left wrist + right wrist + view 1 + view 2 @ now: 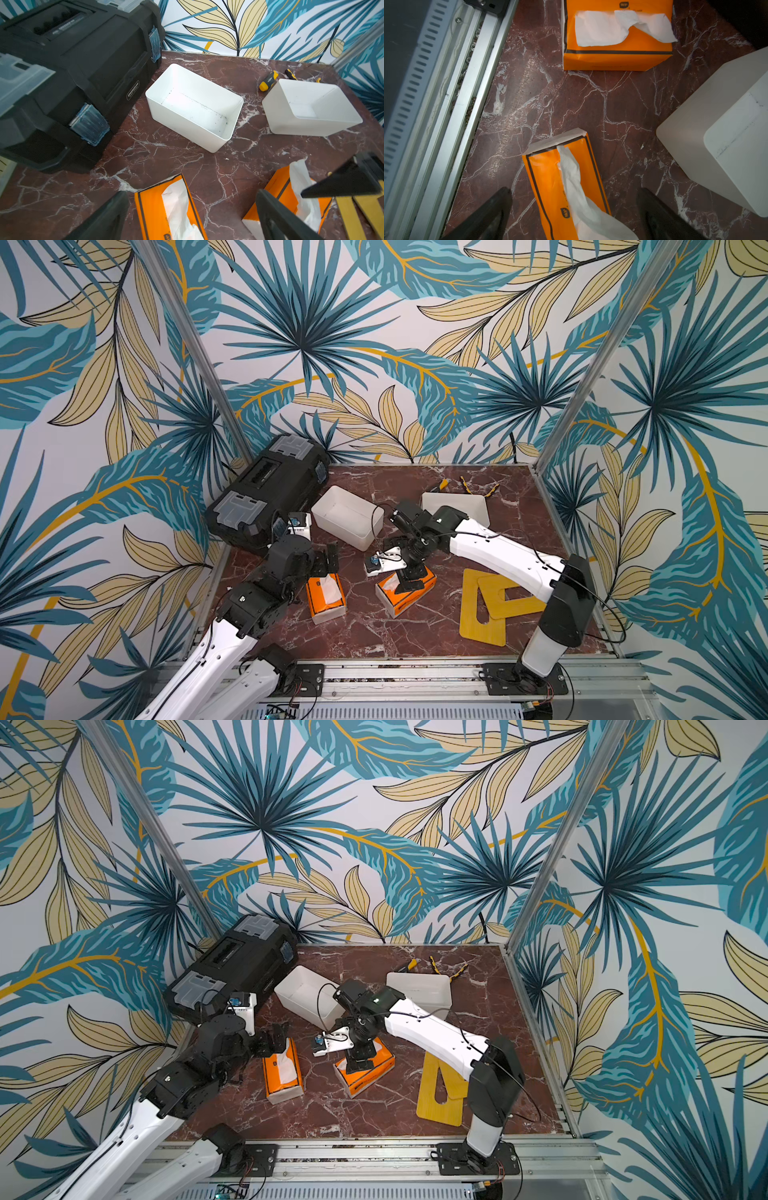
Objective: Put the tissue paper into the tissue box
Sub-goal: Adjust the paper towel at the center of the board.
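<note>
Over tissue pks (320,601), L tool (192,194) spread wide; R tool (574,190) likewise

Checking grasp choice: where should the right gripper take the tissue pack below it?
Across its narrow width, mid-length, from above: the pack lies flat, long sides facing the open right gripper; the loose tissue on top looks too flimsy.

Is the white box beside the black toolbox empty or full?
Empty: the white box shows a bare floor, with only dark specks.
</note>
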`<state>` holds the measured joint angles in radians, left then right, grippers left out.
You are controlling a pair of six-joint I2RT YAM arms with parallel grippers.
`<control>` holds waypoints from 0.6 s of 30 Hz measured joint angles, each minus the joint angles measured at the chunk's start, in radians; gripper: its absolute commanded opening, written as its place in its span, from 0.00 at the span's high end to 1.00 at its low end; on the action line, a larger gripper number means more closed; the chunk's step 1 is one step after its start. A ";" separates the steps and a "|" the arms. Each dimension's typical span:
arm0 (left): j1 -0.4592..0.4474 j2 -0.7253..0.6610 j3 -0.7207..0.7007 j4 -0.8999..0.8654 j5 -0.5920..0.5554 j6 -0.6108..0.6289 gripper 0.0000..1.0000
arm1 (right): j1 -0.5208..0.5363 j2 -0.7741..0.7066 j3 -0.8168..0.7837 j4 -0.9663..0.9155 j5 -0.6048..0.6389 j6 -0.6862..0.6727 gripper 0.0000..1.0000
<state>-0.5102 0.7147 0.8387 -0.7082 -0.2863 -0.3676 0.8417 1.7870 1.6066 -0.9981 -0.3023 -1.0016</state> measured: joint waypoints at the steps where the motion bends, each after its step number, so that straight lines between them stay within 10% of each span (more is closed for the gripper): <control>1: 0.000 -0.014 0.000 -0.013 0.004 0.023 0.00 | -0.001 0.023 0.017 -0.013 0.006 -0.011 0.00; 18: 0.000 -0.182 -0.098 -0.016 0.011 0.126 0.00 | -0.002 0.157 0.107 -0.156 0.113 -0.073 0.00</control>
<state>-0.5102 0.5331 0.7410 -0.7238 -0.2752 -0.2420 0.8402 1.9438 1.7134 -1.1538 -0.1890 -1.0744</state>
